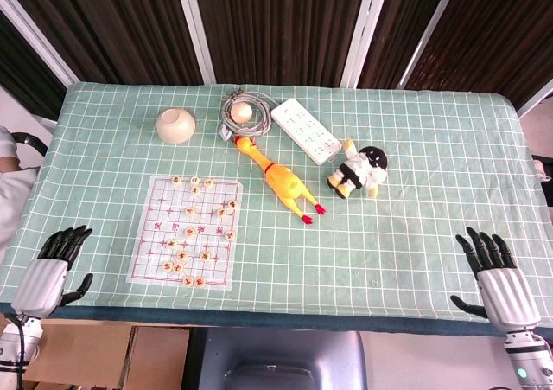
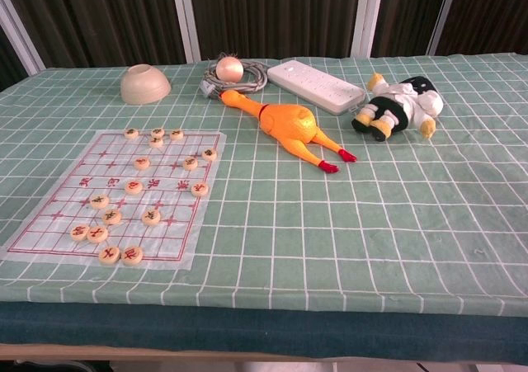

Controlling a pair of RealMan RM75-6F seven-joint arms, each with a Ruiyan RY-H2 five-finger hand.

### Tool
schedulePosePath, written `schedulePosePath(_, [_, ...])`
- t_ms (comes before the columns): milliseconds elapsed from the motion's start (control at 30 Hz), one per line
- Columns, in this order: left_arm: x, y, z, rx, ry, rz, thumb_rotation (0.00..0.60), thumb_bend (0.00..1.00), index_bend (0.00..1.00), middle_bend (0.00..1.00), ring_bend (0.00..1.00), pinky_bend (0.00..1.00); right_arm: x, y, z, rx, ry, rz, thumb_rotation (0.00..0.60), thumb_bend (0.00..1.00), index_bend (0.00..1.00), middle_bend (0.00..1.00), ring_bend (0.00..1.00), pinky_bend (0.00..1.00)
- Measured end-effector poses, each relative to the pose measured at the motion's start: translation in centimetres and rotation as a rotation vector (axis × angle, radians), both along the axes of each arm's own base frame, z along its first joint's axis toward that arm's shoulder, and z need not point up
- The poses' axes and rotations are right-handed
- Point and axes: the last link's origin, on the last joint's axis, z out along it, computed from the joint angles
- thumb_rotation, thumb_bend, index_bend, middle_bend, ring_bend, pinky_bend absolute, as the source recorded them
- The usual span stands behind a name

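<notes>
Both robot hands hover spread and holding nothing at the near edge of the desk [image 1: 415, 234], with a chess sheet, toys and a power strip laid out beyond them.

The left robot hand [image 1: 54, 269] hovers at the near left corner, fingers apart, just left of the chess sheet [image 1: 157, 260], which is the thing nearest to it and carries round chess pieces [image 1: 201, 256] scattered over its grid. The right robot hand [image 1: 497, 278] hovers at the near right corner, fingers apart, well apart from everything else. Neither robot hand shows in the chest view. Behind the sheet an upturned bowl [image 1: 175, 124] sits near the far edge; right of it lie a coiled cable [image 1: 244, 113], a white power strip [image 1: 304, 131], a yellow rubber chicken [image 1: 278, 180] stretched diagonally, and a plush doll [image 1: 359, 170].
</notes>
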Motion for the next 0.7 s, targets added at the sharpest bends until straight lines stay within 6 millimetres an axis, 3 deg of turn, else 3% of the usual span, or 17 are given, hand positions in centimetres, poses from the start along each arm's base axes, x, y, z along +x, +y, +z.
schedulePosePath(67, [0.2, -0.2, -0.3, -0.018, -0.003, -0.012, 0.600, 0.40, 0.00, 0.05, 0.01, 0.10, 0.1, 0.0, 0.0, 0.000, -0.008, 0.004, 0.600, 0.11, 0.00, 0.00, 0.00, 0.00])
schedulePosePath(133, [0.5, -0.3, -0.7, -0.041, -0.005, -0.033, 0.600, 0.40, 0.00, 0.12, 0.10, 0.21, 0.2, 0.0, 0.0, 0.000, -0.013, 0.010, 0.600, 0.11, 0.00, 0.00, 0.00, 0.00])
schedulePosePath(200, [1.1, -0.4, -1.4, -0.055, -0.014, -0.064, 0.600, 0.40, 0.02, 0.35, 0.41, 0.57, 0.3, 0.0, -0.1, 0.005, -0.011, 0.011, 0.600, 0.11, 0.00, 0.00, 0.00, 0.00])
schedulePosePath(267, [1.7, -0.4, -2.5, -0.050, -0.029, -0.091, 0.600, 0.40, 0.06, 0.70, 0.78, 0.90, 0.3, -0.1, -0.3, 0.010, -0.014, 0.012, 0.600, 0.11, 0.00, 0.00, 0.00, 0.00])
schedulePosePath(300, [2.1, -0.4, -3.1, -0.051, -0.034, -0.102, 0.600, 0.40, 0.10, 0.86, 0.92, 0.98, 0.3, -0.1, -0.4, 0.012, -0.012, 0.013, 0.600, 0.11, 0.00, 0.00, 0.00, 0.00])
schedulePosePath(367, [3.1, -0.3, -4.5, -0.067, -0.036, -0.131, 0.600, 0.40, 0.19, 0.98, 1.00, 1.00, 0.4, -0.1, -0.6, 0.019, -0.008, 0.012, 0.600, 0.11, 0.00, 0.00, 0.00, 0.00])
schedulePosePath(500, [4.9, 0.3, -6.6, -0.088, -0.049, -0.146, 0.600, 0.40, 0.37, 1.00, 1.00, 1.00, 0.6, -0.2, -0.9, 0.023, -0.007, 0.018, 0.600, 0.11, 0.00, 0.00, 0.00, 0.00])
schedulePosePath(700, [6.4, 1.7, -9.7, -0.131, -0.048, -0.086, 0.600, 0.38, 0.38, 1.00, 1.00, 1.00, 0.7, -0.5, -1.4, 0.032, 0.001, 0.019, 0.600, 0.11, 0.00, 0.00, 0.00, 0.00])
